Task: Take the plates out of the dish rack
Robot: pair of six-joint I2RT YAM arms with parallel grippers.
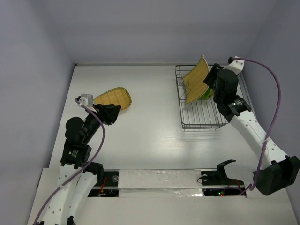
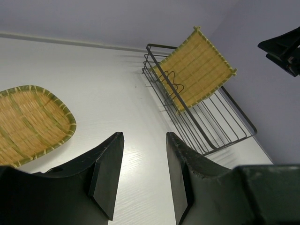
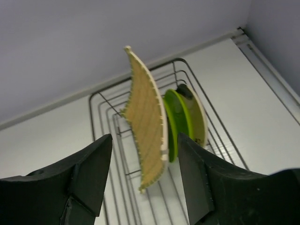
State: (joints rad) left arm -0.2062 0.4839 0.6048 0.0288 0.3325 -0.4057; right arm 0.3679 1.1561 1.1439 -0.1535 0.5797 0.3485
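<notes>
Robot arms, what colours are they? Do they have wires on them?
The left arm and the right arm are both made of white tube-like pieces joined by chunky black joints. A thin purple cable loops along each arm. At the end of each arm are two fingers, which are black, flat and wedge-shaped.

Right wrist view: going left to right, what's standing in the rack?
Woven tray → two green plates → cream plate, all on edge in the rack.
</notes>
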